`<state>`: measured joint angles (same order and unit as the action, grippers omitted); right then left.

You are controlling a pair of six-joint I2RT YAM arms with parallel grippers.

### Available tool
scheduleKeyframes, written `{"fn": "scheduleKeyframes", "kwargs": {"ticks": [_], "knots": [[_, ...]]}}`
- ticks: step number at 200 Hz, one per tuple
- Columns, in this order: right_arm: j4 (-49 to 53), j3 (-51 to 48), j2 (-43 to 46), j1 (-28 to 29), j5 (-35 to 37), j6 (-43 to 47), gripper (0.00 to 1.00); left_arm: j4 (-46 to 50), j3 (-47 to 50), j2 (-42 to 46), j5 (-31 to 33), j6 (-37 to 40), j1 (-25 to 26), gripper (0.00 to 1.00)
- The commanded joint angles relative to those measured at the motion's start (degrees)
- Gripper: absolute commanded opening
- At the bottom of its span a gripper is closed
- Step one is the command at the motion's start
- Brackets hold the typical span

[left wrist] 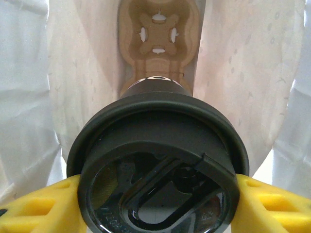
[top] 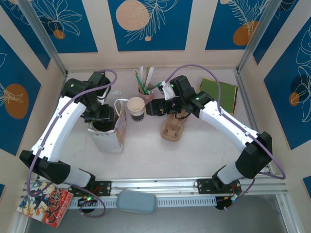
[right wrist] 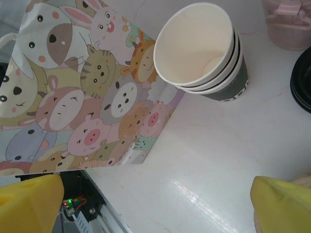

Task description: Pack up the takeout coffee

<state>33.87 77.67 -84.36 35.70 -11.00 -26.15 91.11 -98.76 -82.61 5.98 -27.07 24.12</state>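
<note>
The takeout coffee (left wrist: 158,165) shows its round black lid in the left wrist view, down inside the white paper bag (left wrist: 29,97). My left gripper (left wrist: 158,211) is shut on it, a yellow finger (left wrist: 34,206) pressed against each side of the lid. A brown cardboard cup carrier (left wrist: 159,34) lies on the bag's floor below the cup. From above, the left gripper (top: 102,124) reaches into the top of the bag (top: 108,141). My right gripper (top: 153,108) stands open and empty beside a lidless paper cup (top: 136,109), its fingers (right wrist: 284,204) wide apart above the table.
The bag's outer side carries cartoon animals (right wrist: 73,97). The lidless cup (right wrist: 204,48) stands right next to it. A second cardboard carrier (top: 172,128) lies mid-table, a holder of straws (top: 144,87) behind it, a green and red booklet (top: 218,92) at the back right.
</note>
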Motion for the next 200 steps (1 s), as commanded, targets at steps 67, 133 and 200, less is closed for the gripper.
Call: {"fn": "scheduleKeyframes", "kwargs": {"ticks": [67,133,200], "knots": [[-0.7,-3.4,3.5,-1.1,-1.7,-0.1,0.99,0.7,-0.1,-5.0,0.0,0.5,-0.8,0.59],[-1.3,-4.3,4.3,-1.6,-2.0,-0.2,0.99,-1.4,3.8,-5.9,-0.4,1.7,-0.7,0.58],[-1.3,-4.9,4.5,-1.8,-2.2,-0.5,0.99,-4.7,7.7,-5.7,-1.2,4.5,-0.8,0.59]]}}
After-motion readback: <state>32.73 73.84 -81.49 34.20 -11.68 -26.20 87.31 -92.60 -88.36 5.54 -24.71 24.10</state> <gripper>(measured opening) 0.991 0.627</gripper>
